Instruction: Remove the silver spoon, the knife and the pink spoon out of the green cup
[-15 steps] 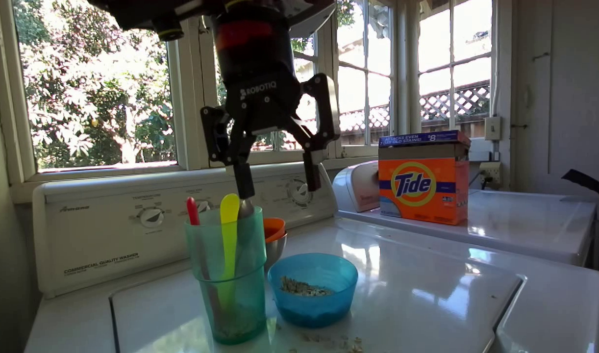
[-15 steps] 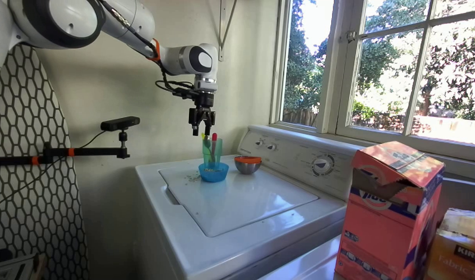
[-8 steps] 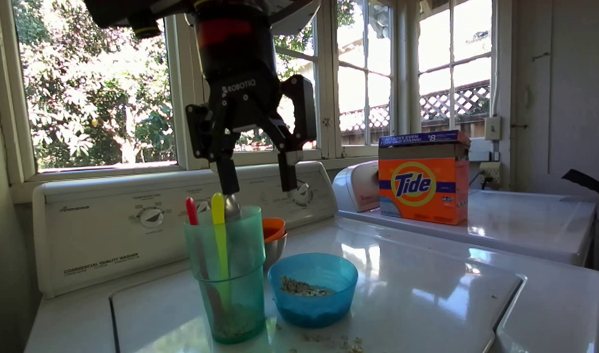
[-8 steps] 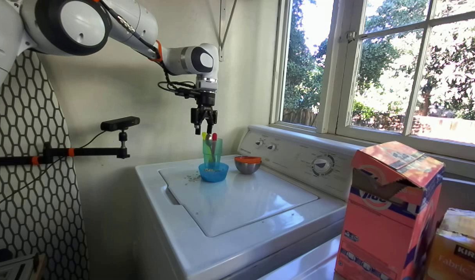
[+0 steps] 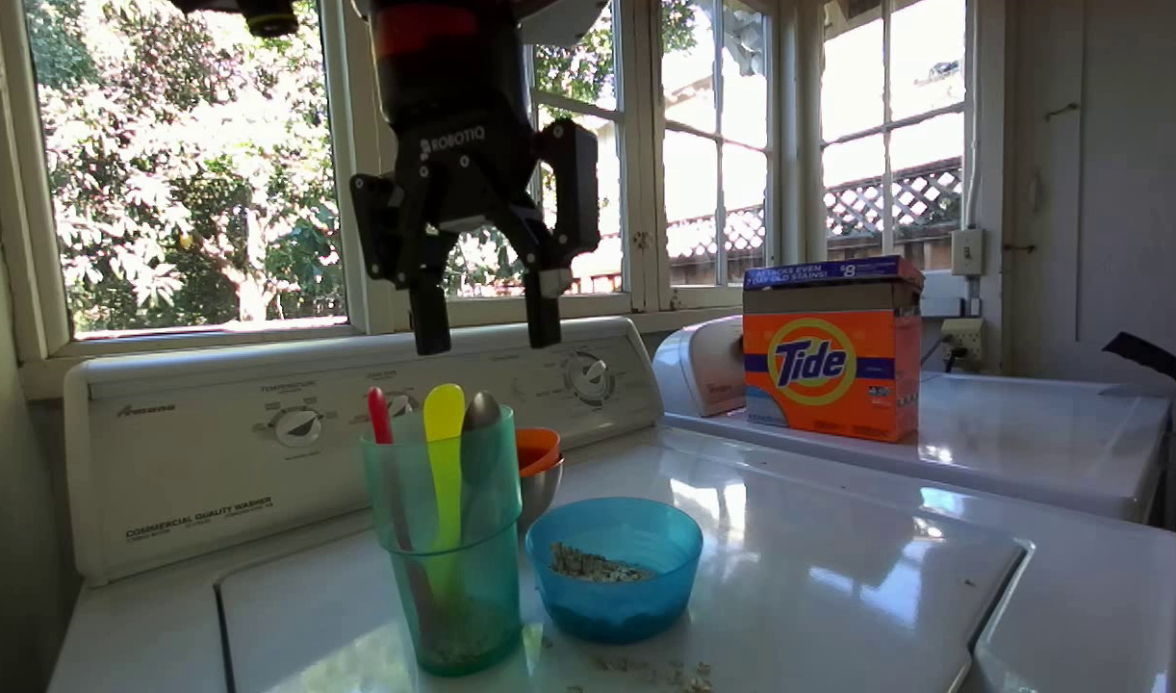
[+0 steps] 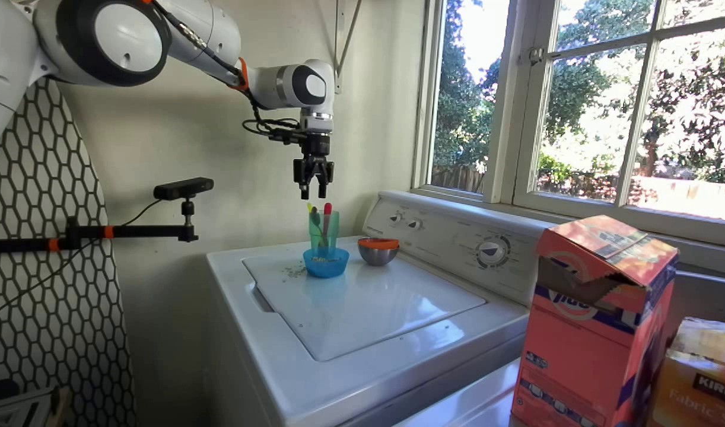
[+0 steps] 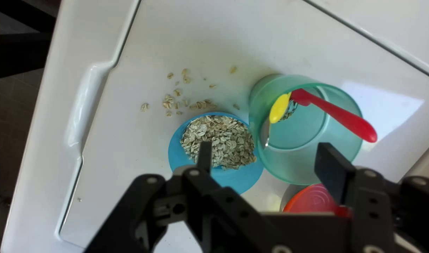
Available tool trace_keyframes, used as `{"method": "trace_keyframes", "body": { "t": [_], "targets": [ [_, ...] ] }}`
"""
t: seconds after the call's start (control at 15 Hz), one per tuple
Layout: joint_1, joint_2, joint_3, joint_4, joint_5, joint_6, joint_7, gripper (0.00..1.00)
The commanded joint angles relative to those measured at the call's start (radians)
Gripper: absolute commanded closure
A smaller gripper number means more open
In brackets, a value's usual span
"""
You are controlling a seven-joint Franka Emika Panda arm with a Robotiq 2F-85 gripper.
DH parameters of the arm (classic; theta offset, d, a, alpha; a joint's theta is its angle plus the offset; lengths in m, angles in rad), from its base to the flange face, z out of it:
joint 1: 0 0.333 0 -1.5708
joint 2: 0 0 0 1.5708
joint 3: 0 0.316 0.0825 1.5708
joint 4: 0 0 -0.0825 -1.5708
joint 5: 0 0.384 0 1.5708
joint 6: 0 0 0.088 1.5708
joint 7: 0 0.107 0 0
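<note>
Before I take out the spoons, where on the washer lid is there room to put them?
A nearly bare stretch of washer lid runs from the blue bowl and steel bowl toward the Tide box. Around the green cup it is crowded: those bowls and loose flakes lie near, the gripper hangs above.

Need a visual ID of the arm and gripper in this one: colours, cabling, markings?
Arm: white, rounded segments, round white joint cap ringed in black. Dark cables run along the outside, with an orange strap around the forearm.

Gripper: black, angular linkages, two fingers with blocky ends, pale ROBOTIQ lettering. Reddish band above it.
</note>
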Motion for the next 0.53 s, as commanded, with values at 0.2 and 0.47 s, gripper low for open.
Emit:
{"method": "trace_keyframes", "body": {
  "t": [0.2, 0.47],
  "targets": [
    [0.022, 0.065, -0.015, 0.049, -0.013, -0.022, 0.046, 0.36],
    [0.026, 0.089, -0.023, 0.058, -0.012, -0.027, 0.063, 0.53]
  ]
}}
